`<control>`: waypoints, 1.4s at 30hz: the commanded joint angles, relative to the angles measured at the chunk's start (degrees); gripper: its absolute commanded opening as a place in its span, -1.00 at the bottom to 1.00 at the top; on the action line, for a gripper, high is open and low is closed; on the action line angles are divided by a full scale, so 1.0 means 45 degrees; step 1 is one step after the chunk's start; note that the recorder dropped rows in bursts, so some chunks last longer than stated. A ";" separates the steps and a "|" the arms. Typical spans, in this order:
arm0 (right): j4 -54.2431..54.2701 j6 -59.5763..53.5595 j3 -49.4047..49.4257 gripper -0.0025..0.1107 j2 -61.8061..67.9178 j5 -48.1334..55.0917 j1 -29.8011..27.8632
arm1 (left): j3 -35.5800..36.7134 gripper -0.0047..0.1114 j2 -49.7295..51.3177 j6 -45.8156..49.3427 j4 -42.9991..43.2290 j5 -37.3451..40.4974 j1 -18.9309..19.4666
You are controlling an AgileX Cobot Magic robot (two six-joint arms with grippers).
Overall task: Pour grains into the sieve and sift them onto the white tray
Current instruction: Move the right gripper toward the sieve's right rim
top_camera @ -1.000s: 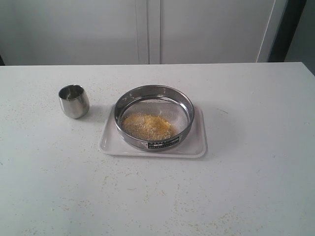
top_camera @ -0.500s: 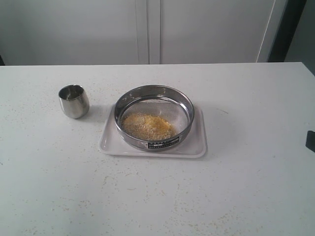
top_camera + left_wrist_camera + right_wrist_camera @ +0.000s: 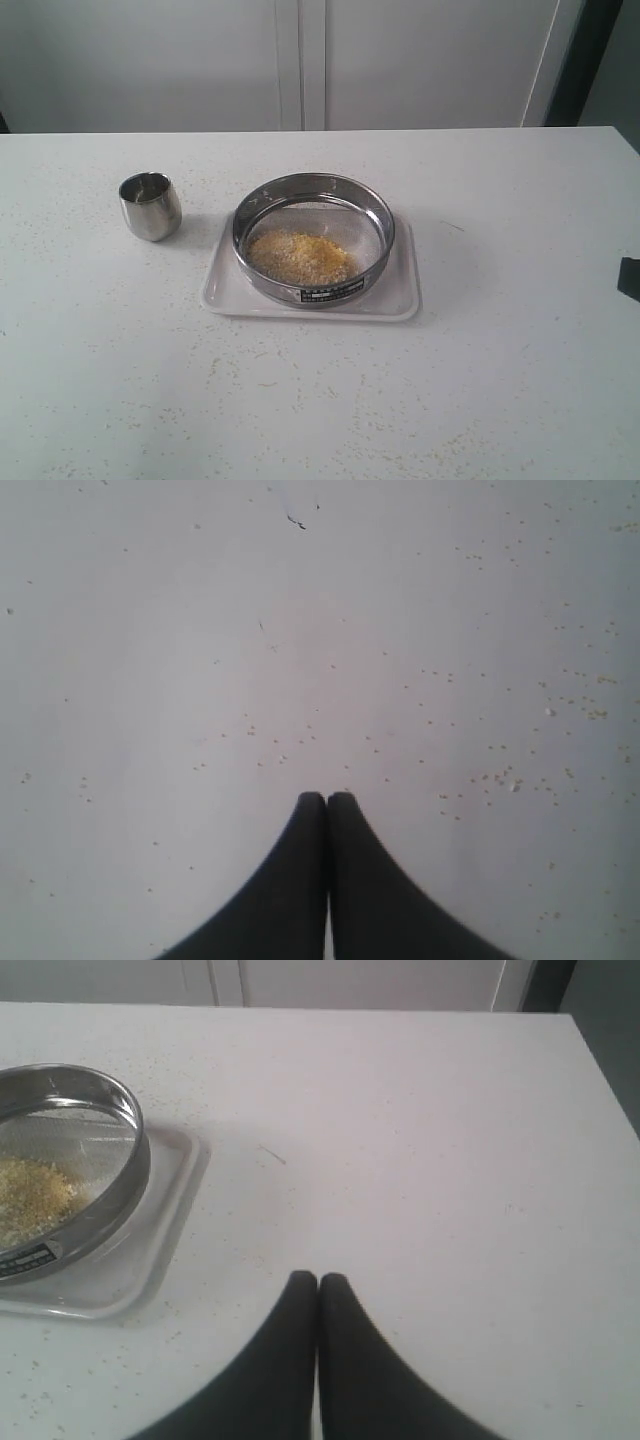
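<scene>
White speckled table [image 3: 520, 400] before pale panelled wall [image 3: 420, 60], dark vertical strip [image 3: 598, 50] at far right

Right fingers [image 3: 300, 1305]: pressing together, gripping nothing, hanging over bare counter [image 3: 430, 1160] | sieve [image 3: 128, 1175]: sitting in white tray [image 3: 172, 1228], cut off by frame edge | grains [image 3: 30, 1200]: lying heaped on mesh | loose specks: lying scattered on counter beside tray

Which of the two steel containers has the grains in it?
The wide sieve standing on the white tray: a yellow heap of grains lies on its mesh. The small cup beside the tray looks empty.
</scene>
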 commanded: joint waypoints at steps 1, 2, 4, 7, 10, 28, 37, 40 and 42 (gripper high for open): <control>0.0172 0.0099 -0.0578 -0.96 0.0912 0.0586 -0.0050 | 0.0100 -0.92 -0.0095 -0.0008 -0.0061 0.0107 0.0040; 0.0172 0.0099 -0.0733 -0.96 0.1197 0.0709 -0.0050 | 0.0100 -0.92 -0.0095 -0.0008 -0.0061 0.0107 0.0040; 0.0200 0.0099 -0.1018 -0.96 0.1730 0.0957 -0.0050 | 0.0100 -0.92 -0.0095 -0.0008 -0.0061 0.0107 0.0040; 0.0397 0.0099 -0.1443 -0.96 0.2611 0.1173 -0.0050 | 0.0100 -0.92 -0.0095 -0.0008 -0.0061 0.0107 0.0040; 0.0805 0.0099 -0.1834 -0.96 0.3425 0.1282 -0.0050 | 0.0100 -0.92 -0.0095 -0.0008 -0.0061 0.0107 0.0040; 0.1633 -0.0340 -0.4978 -0.96 0.8270 0.2285 -0.0020 | 0.0100 -0.92 -0.0095 -0.0008 -0.0061 0.0107 0.0040; 0.5353 -0.4059 -0.7235 -0.96 1.0594 0.3727 -0.0020 | 0.0100 -0.92 -0.0095 -0.0008 -0.0061 0.0107 0.0040; 0.5891 -0.4574 -0.7610 -0.96 1.1017 0.3965 -0.0020 | 0.0100 -0.92 -0.0095 -0.0008 -0.0061 0.0107 0.0040; 0.6029 -0.4683 -0.7806 -0.96 1.1244 0.3994 0.0094 | 0.0100 -0.92 -0.0095 -0.0008 -0.0061 0.0107 0.0040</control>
